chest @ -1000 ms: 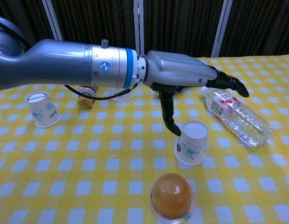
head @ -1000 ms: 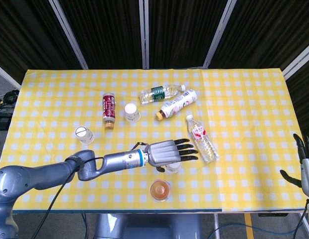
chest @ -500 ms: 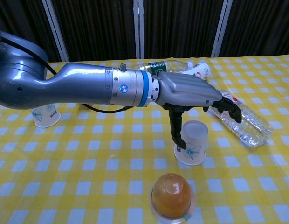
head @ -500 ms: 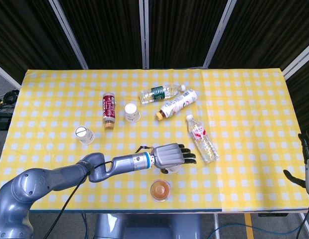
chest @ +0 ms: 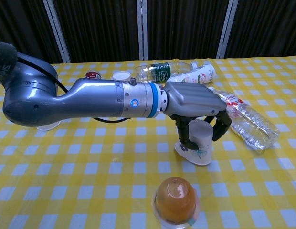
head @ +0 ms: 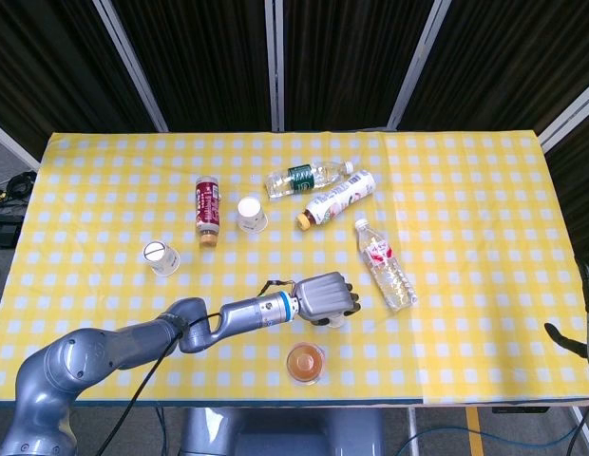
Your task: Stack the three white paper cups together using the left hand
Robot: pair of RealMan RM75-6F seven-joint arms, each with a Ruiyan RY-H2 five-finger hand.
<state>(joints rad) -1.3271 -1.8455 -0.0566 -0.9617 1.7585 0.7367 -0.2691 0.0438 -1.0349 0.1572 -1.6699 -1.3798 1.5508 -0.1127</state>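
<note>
Here the left hand [chest: 198,107] has its fingers wrapped around the nearest paper cup [chest: 198,145], thumb on one side and the others on the far side, so the cup is held from above where the wall is easiest to pinch. The cup looks slightly tilted, its base edge just off the checked surface [chest: 67,191]; whether it is fully lifted I cannot tell. It sits between the jelly pot [chest: 175,199] and the clear water bottle [chest: 243,119], which probably explains the top-down approach. The other 2 cups stand well apart to the left: one [head: 161,256] alone, one [head: 252,213] just beside the red bottle [head: 208,209]. The right hand [head: 587,318] barely shows at the frame edge; its fingers cannot be judged.
</note>
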